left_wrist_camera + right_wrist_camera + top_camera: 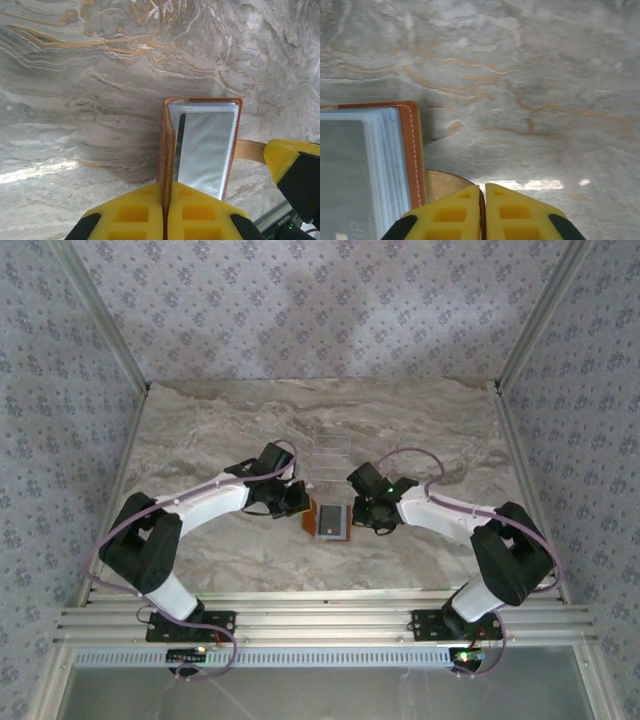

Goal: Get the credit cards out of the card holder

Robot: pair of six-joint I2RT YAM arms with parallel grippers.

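- Step in hand, as I judge it: opening the card holder [329, 521] and pinning it flat. No card is out yet.
- The card holder lies open about mid-counter [200, 430], a little toward the near edge, just on the near side of a clear ridged tray [325, 452].
- Left pincer [165, 189]: closed narrow on the holder's orange cover flap, which stands on edge between the yellow fingers [130, 212].
- Right pincer [482, 189]: also closed narrow, and it appears to pinch the strap tab [445, 182] on the holder's opposite side.
- The credit cards [178, 145] seem to sit inside the grey-blue sleeves. A dark edge shows beside the shiny clear pocket.
- The next move probably calls for one pincer to let go and open, then slide a fingertip onto a card's exposed edge while the other holds the holder down. The slick sleeve could let the whole holder drag along.
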